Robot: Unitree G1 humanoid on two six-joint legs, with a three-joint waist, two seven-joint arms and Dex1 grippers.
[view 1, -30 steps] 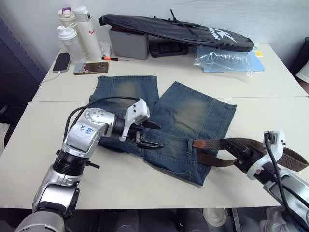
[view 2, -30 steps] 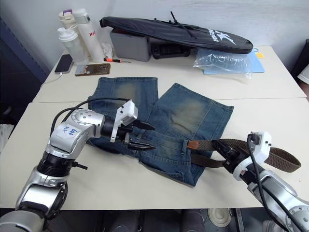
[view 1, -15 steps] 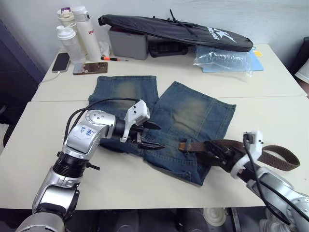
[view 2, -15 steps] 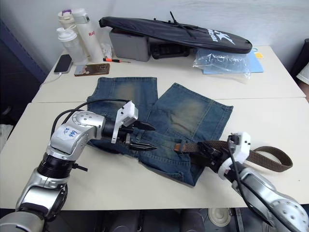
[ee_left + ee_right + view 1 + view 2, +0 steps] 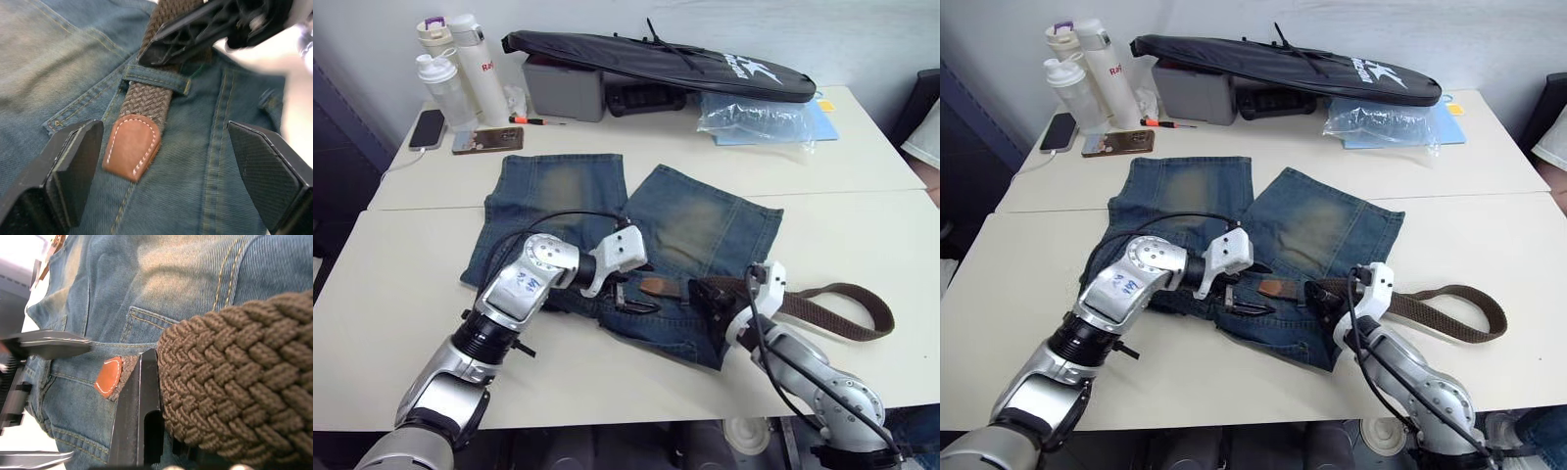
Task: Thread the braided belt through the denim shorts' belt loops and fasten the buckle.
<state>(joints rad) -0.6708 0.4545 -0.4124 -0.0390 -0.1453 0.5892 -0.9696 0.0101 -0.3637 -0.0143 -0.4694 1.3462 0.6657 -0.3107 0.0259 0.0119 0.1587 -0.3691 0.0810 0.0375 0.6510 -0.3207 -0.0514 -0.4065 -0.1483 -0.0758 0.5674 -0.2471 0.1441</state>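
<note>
The faded blue denim shorts [image 5: 607,215] lie flat mid-table, waistband toward me. The braided belt [image 5: 832,308] runs from a loose loop on the right onto the waistband. Its tan leather tip [image 5: 132,151] has just passed under one of the belt loops [image 5: 155,78]. My right gripper [image 5: 705,292] is shut on the braided strap [image 5: 234,382] just right of that loop. My left gripper [image 5: 631,297] is open, its fingers [image 5: 68,171] spread either side of the tan tip without touching it. The buckle is hidden.
Bottles [image 5: 460,59], a phone [image 5: 426,127], a grey box [image 5: 563,88], a long black bag [image 5: 656,59] and a clear plastic bag [image 5: 754,113] line the table's far edge. Bare tabletop [image 5: 391,294] lies left of the shorts.
My right gripper has carried the belt leftward, sliding its tan tip along the waistband and under a loop. My left gripper has shifted right to meet the tip. The camera view also shifted.
</note>
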